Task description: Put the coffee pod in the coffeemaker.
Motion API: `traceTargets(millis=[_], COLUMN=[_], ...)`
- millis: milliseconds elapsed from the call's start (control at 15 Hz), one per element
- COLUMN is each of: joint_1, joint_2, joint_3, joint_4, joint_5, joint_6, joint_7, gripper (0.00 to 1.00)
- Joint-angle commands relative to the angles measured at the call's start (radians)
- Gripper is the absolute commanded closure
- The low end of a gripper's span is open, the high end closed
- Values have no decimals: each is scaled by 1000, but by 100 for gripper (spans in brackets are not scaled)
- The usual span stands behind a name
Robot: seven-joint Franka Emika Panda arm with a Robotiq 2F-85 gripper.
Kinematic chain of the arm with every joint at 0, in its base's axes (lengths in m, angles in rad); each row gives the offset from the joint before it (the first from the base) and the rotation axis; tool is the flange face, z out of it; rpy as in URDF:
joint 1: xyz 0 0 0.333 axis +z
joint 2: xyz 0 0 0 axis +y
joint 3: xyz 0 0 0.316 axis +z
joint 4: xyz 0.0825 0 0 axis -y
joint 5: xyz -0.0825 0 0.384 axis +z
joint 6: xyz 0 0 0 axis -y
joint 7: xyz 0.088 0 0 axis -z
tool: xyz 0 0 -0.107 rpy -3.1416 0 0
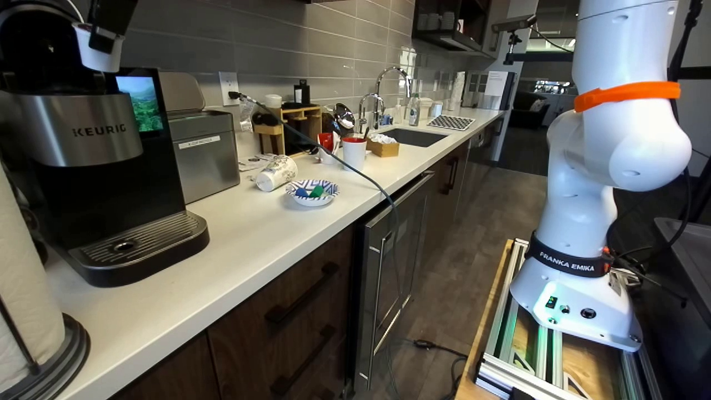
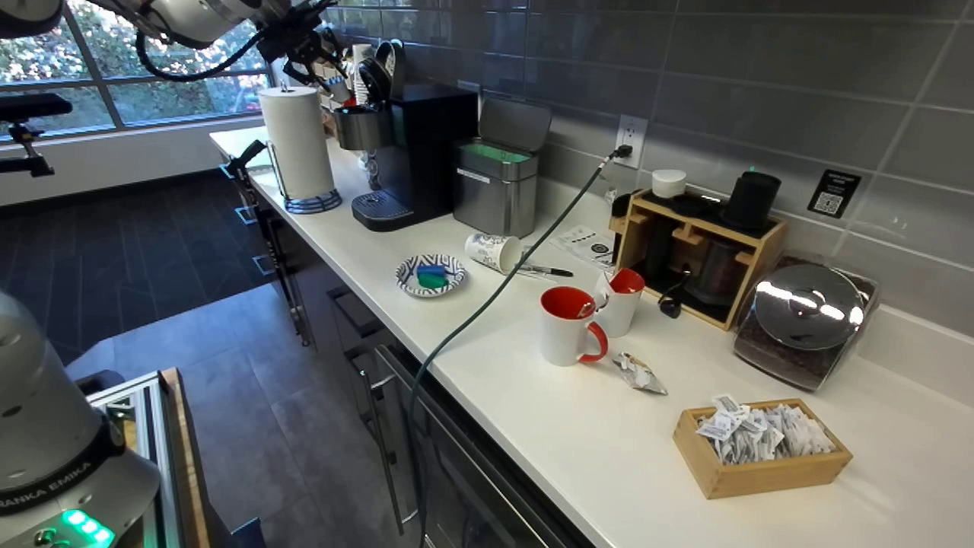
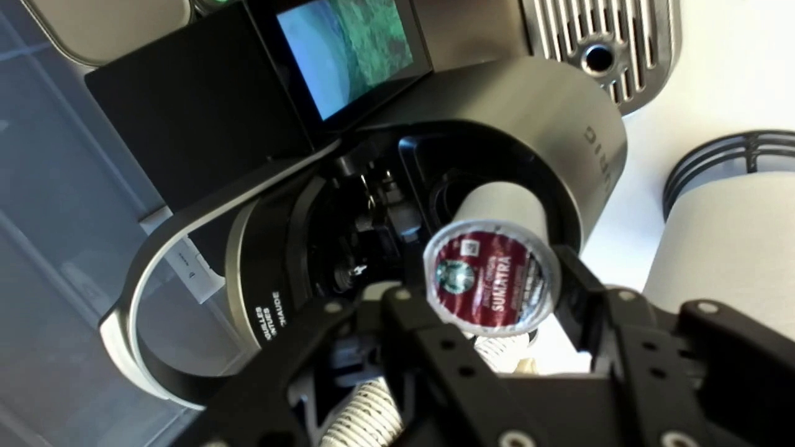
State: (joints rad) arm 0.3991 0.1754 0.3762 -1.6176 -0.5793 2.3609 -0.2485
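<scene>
Grey tile (image 1: 266,39) backs the pale counter (image 1: 250,222). The claw (image 3: 494,276) pinches the coffee pod (image 1: 99,53), foil side up and slightly tilted, above the coffeemaker (image 1: 83,136), whose lid (image 3: 267,273) stands raised. Best to level the pod, centre it over the dark pod holder (image 3: 438,195), lower it straight, clear of the lid, and release only once its rim seats.

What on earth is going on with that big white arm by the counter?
A robot arm is gripping a coffee pod labelled SUMATRA in its hand. The coffeemaker, lettered KEURIG, stands open below, and the pod is above it, not yet inside. Loading it probably comes next.
</scene>
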Motion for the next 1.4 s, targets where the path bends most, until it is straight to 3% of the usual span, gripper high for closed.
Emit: traceTargets(millis=[0, 333, 533, 1333], joint_1=[39, 73, 85, 126], joint_2=[38, 74, 98, 178], joint_3=[-36, -83, -87, -71], joint_4=[15, 50, 69, 143], joint_5=[-88, -261, -309, -254], joint_6=[69, 70, 45, -44], joint_7=[122, 300, 349, 312], gripper=[74, 74, 74, 74])
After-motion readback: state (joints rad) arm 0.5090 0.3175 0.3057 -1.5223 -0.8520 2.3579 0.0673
